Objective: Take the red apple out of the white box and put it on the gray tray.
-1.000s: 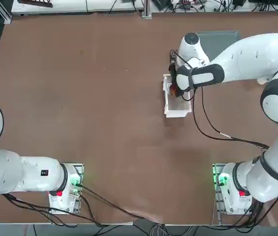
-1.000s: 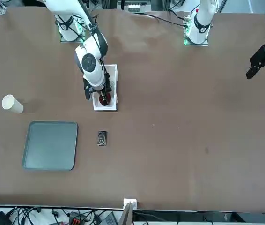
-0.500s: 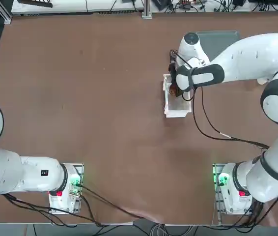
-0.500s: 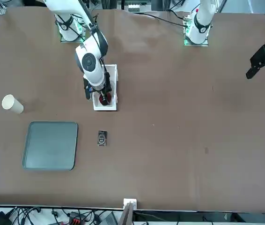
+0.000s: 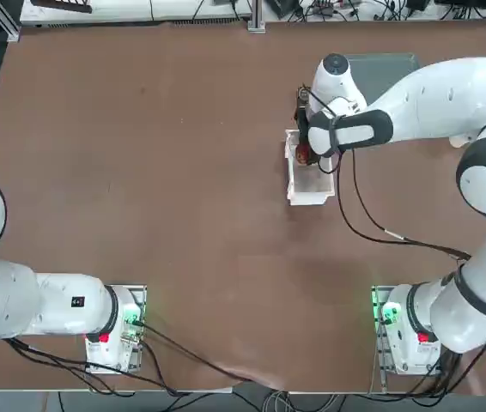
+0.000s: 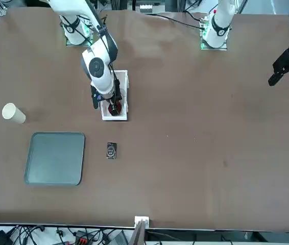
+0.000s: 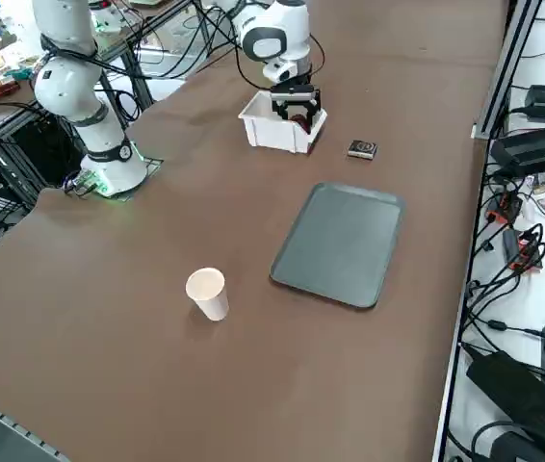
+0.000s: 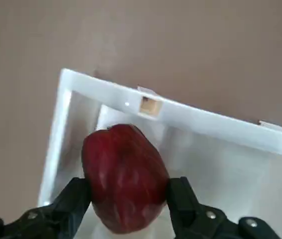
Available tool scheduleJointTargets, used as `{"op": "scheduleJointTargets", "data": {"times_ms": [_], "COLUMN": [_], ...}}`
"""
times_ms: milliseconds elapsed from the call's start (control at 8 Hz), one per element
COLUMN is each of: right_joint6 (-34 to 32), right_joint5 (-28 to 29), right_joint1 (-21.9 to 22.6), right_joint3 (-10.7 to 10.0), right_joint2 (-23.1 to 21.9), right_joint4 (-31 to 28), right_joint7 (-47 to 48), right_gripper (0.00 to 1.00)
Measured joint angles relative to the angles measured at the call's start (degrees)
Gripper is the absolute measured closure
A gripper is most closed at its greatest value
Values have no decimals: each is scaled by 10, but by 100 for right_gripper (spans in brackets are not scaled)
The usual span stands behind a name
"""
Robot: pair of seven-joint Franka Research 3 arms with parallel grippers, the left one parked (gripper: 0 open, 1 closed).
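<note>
The right gripper [image 8: 126, 199] reaches straight down into the white box [image 5: 309, 182], at the end of the box farthest from the robot. Its two fingers [image 8: 73, 201] are clenched on the red apple [image 8: 125, 177]: in the wrist view one black pad presses each flank of the fruit, with no gap showing on either side. The apple sits between the fingers, inside the box walls and close to the box's far end wall. Whether it rests on the box floor or hangs just clear of it cannot be told.

From overhead, only a sliver of the apple [image 5: 304, 155] shows beside the wrist, which covers most of the box's far end. In the front view the apple [image 6: 114, 108] appears as a dark red spot under the gripper [image 6: 113, 105], within the box [image 6: 120, 113].

The white box stands on the brown worktop [image 6: 195, 127], its long side running away from the robot. The gray tray [image 6: 55, 157] lies flat farther out and toward the robot's right, well apart from the box. A small black object [image 6: 111, 150] lies on the worktop between box and tray, nearer the tray's corner. A white paper cup [image 6: 13, 113] stands upright farther to the right, away from the tray.
</note>
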Motion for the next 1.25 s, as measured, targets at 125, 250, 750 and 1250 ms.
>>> {"op": "scheduleJointTargets", "data": {"times_ms": [125, 250, 750, 1250], "right_joint6": [-26, -57, -153, -153], "right_joint5": [0, 0, -1, -3], "right_joint1": [-1, -2, -19, -160], "right_joint3": [-3, -6, -9, -15], "right_joint2": [-16, -38, -144, -130], "right_joint4": [7, 12, 15, 31], "right_joint7": [0, 0, -27, -304], "right_gripper": [11, 15, 16, 16]}}
